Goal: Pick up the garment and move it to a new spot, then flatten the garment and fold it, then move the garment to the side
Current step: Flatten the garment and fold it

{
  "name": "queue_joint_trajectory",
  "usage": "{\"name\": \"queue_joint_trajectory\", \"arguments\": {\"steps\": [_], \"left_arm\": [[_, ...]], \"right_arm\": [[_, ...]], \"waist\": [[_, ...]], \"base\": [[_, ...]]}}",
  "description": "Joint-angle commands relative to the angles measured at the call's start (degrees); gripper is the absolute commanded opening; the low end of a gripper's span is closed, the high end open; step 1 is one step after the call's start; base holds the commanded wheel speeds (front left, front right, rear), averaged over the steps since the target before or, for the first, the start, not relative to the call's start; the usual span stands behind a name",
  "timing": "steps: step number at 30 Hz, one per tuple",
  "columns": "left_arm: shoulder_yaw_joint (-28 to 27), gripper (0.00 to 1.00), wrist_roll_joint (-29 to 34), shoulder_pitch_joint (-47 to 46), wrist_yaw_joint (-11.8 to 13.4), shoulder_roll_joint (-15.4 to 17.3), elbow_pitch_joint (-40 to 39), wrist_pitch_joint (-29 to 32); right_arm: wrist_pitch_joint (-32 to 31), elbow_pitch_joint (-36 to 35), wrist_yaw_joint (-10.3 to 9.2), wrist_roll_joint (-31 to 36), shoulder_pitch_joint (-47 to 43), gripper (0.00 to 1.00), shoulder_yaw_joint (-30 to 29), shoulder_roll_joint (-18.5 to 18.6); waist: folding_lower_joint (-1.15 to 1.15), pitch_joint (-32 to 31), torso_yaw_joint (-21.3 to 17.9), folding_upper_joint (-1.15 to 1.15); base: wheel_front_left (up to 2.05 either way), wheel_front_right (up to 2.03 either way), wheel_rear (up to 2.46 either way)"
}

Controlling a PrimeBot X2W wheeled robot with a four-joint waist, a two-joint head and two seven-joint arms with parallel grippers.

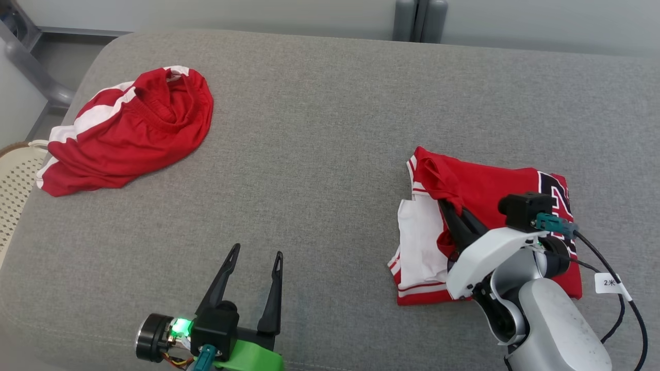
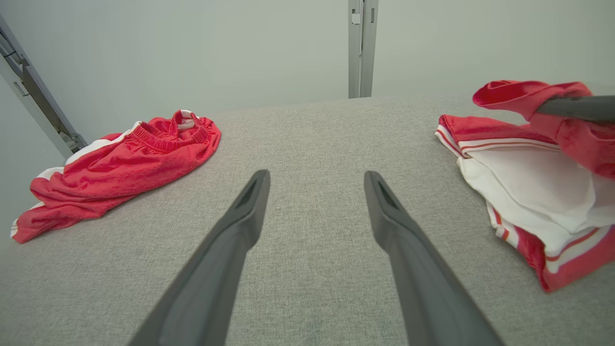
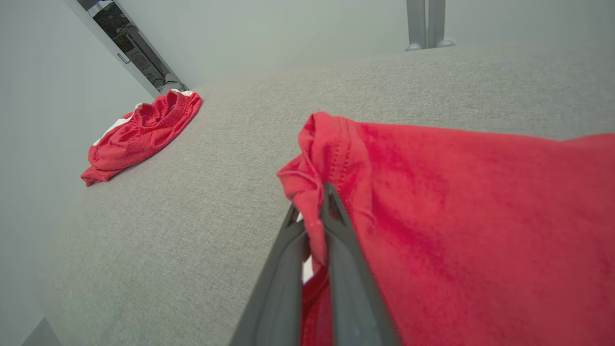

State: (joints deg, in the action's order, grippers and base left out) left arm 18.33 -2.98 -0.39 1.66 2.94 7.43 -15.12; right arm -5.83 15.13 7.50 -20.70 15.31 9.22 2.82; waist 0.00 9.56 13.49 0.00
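The garment (image 1: 490,190), a red jersey with white trim and a dark number, lies folded at the right of the grey cushion (image 1: 319,129). My right gripper (image 1: 444,202) is shut on a red fold at the jersey's left edge, lifting that fold slightly off the white layer beneath. In the right wrist view the fingers (image 3: 336,250) pinch the bunched red cloth (image 3: 456,202). My left gripper (image 1: 258,251) stands open over bare cushion near the front edge, holding nothing (image 2: 315,174). In the left wrist view the garment (image 2: 528,178) shows at the right.
A crumpled pair of red shorts (image 1: 134,129) with white stripes lies at the cushion's far left (image 2: 120,168). A cream woven basket (image 1: 15,175) sits beyond the left edge. A grey post (image 1: 420,20) stands behind the cushion.
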Motion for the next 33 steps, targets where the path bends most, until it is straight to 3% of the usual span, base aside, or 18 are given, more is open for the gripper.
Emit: {"name": "queue_joint_trajectory", "arguments": {"steps": [1,7,8,17,26,33], "left_arm": [[-0.1,1.0,-0.3,-0.6,-0.1,0.0,0.1,0.0],[0.1,1.0,-0.5,-0.6,0.2,0.0,0.4,0.0],[0.2,1.0,-0.7,-0.6,0.3,0.0,0.4,0.0],[-0.3,1.0,-1.0,-0.1,0.7,0.0,0.3,0.0],[-2.4,1.0,-0.1,0.8,0.8,0.3,-0.7,0.0],[-4.8,1.0,-0.8,3.0,1.3,0.5,-1.2,0.0]], "right_arm": [[1.0,0.8,-0.03,-0.4,0.9,0.0,0.5,0.1],[3.2,4.3,-0.03,-3.4,2.6,0.0,3.8,0.1],[3.7,5.2,-0.02,-4.9,3.4,1.0,5.6,0.1],[8.2,4.3,-0.02,-9.5,5.8,1.0,5.9,0.2],[15.7,2.2,-0.01,0.1,3.8,1.0,-1.8,0.1],[20.1,4.2,-0.01,3.1,0.5,1.0,-1.3,2.8]], "waist": [[0.0,0.0,0.4,0.0],[0.0,-0.1,0.8,0.0],[0.0,-0.1,0.8,0.0],[0.0,-0.8,-2.4,0.0],[0.0,-2.6,-8.3,0.0],[0.0,-5.0,-12.9,0.0]], "base": [[0.0,0.0,0.0],[0.0,0.0,0.0],[0.0,0.0,0.0],[0.0,0.0,0.0],[0.0,0.0,0.0],[0.0,0.0,0.0]]}}
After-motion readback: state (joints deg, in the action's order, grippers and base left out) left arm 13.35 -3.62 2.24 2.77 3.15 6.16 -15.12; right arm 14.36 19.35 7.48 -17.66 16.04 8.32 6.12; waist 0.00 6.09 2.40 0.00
